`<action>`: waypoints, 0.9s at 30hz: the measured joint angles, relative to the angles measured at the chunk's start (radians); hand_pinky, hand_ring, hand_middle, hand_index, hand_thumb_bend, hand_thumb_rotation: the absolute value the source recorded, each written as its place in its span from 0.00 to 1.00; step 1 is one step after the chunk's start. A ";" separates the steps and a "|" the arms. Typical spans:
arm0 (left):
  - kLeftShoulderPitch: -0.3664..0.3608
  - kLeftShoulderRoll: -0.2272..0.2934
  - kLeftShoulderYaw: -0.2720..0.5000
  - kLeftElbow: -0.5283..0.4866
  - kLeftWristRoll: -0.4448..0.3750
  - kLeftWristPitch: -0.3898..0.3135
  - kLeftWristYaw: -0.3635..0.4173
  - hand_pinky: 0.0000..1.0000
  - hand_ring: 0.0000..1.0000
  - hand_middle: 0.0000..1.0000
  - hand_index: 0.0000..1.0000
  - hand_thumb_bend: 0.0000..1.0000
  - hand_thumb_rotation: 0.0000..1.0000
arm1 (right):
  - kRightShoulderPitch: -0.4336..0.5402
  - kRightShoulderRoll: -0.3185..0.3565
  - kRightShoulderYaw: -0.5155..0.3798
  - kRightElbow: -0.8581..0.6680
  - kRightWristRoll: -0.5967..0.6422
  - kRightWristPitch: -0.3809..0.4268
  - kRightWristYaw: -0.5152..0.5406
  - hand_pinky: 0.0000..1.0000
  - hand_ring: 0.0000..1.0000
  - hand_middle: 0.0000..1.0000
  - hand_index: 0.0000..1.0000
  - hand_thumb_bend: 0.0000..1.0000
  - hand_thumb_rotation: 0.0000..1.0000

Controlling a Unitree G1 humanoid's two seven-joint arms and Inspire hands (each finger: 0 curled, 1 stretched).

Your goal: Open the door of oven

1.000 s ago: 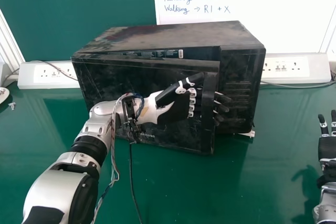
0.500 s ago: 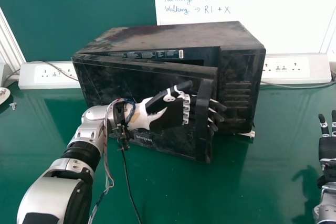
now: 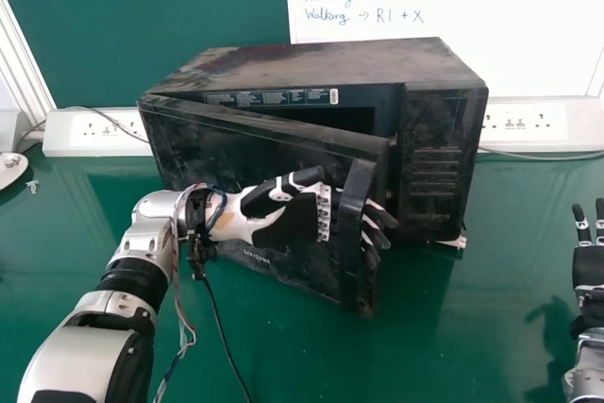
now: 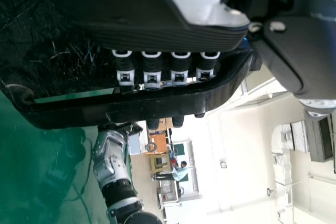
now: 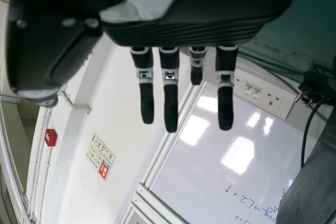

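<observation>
Nearest, at lower left, the robot's left arm reaches in over a green table. At lower right, the right hand is idle above it, fingers straight and slightly spread.

The left hand has its fingers close together, nearly straight, threaded behind the upright handle. In the left wrist view their tips poke out past the bar; they hook it rather than pinch it.

The handle belongs to the door of a black oven, which sits at the middle of the table. Over the last 1 second, the hand has drawn back towards the robot and the door's free edge has swung out with it, widening the dark gap. So the pull is working, though the door looks only partly open, perhaps 1/3 of its swing. The next move likely calls for more pulling, along the door's arc; a straight tug might let the fingers slip or drag the oven.

Behind stand 2 white socket panels and a whiteboard.
</observation>
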 measured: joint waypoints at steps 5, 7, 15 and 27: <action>0.026 0.036 -0.083 -0.069 -0.090 0.045 -0.005 0.37 0.54 0.65 0.70 0.88 0.85 | 0.000 0.001 0.000 -0.003 0.001 0.001 0.000 0.56 0.68 0.76 0.82 1.00 0.91; 0.042 0.054 -0.116 -0.098 -0.130 0.053 -0.005 0.36 0.55 0.65 0.70 0.87 0.85 | 0.000 0.002 0.000 -0.006 0.000 0.001 0.000 0.55 0.69 0.77 0.84 1.00 0.91; 0.070 0.110 -0.197 -0.170 -0.219 0.070 -0.005 0.42 0.54 0.64 0.70 0.88 0.86 | 0.000 0.002 0.001 -0.008 0.000 0.001 0.000 0.56 0.68 0.77 0.84 1.00 0.91; 0.070 0.205 -0.414 -0.170 -0.441 -0.039 -0.001 0.41 0.58 0.67 0.80 0.94 0.79 | 0.001 0.003 0.001 -0.010 0.002 0.006 0.002 0.57 0.69 0.77 0.83 1.00 0.91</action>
